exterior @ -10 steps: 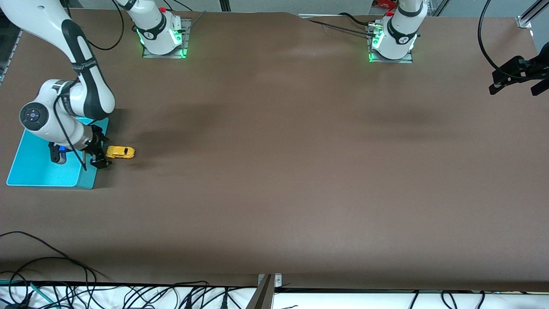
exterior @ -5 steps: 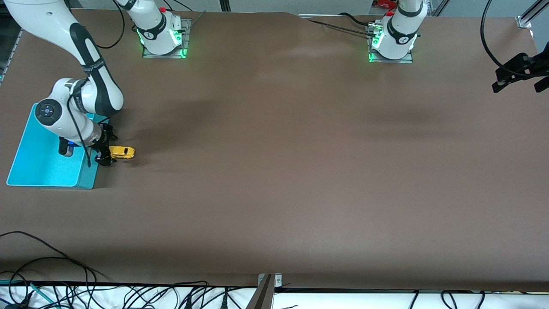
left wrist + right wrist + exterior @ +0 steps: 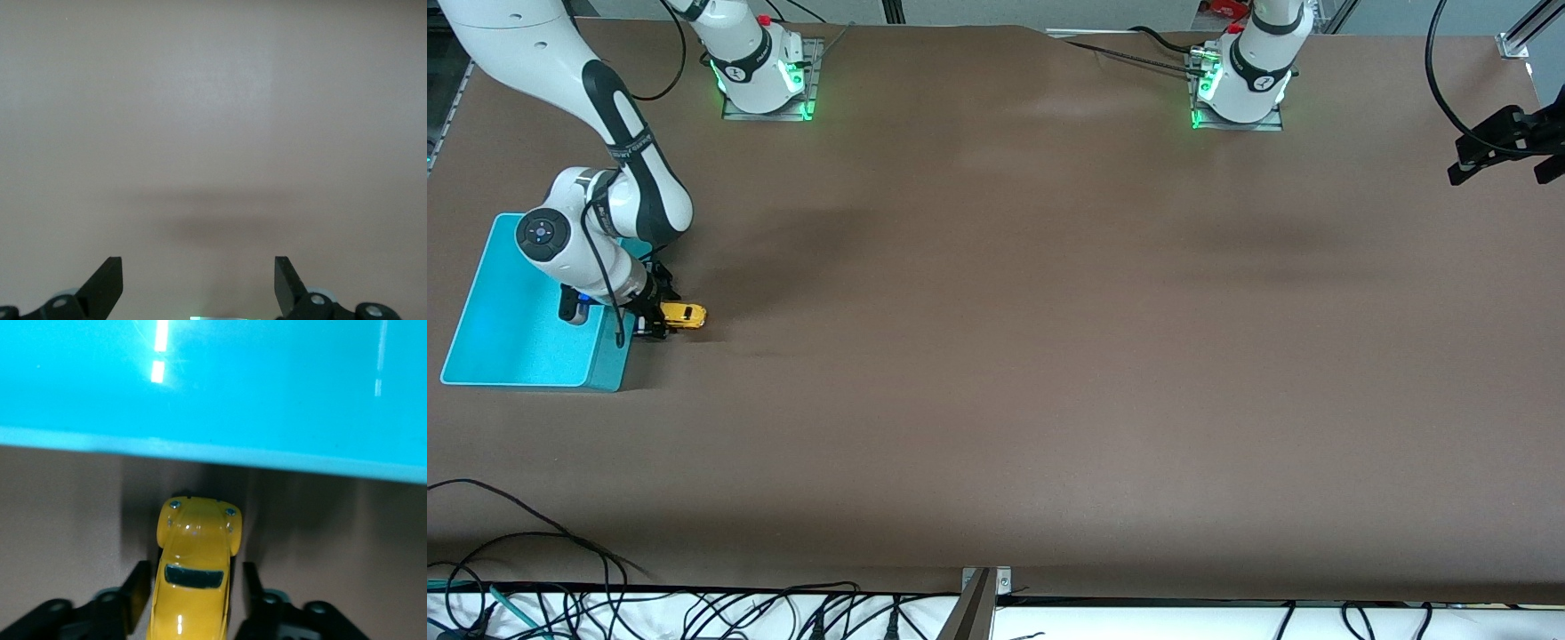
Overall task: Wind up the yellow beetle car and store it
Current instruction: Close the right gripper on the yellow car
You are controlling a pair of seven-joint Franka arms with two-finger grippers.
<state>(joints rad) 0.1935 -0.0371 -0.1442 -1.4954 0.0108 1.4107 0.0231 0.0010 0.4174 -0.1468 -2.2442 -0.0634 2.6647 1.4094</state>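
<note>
So far the right gripper (image 3: 192,590) has its jaws around the yellow beetle car (image 3: 683,315), which sits on the table (image 3: 996,356) just beside the turquoise bin (image 3: 489,356); whether they pinch it yet is unclear. Winding and storing remain. The left gripper (image 3: 199,283) waits, jaws spread.

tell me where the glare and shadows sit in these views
Right wrist view: bright streaks of glare on the turquoise bin, a dark shadow under the yellow beetle car, whose sides the right hand flanks. Left wrist view: a soft shadow band on the bare table. Front view: broad faint arm shadows on the brown table.
</note>
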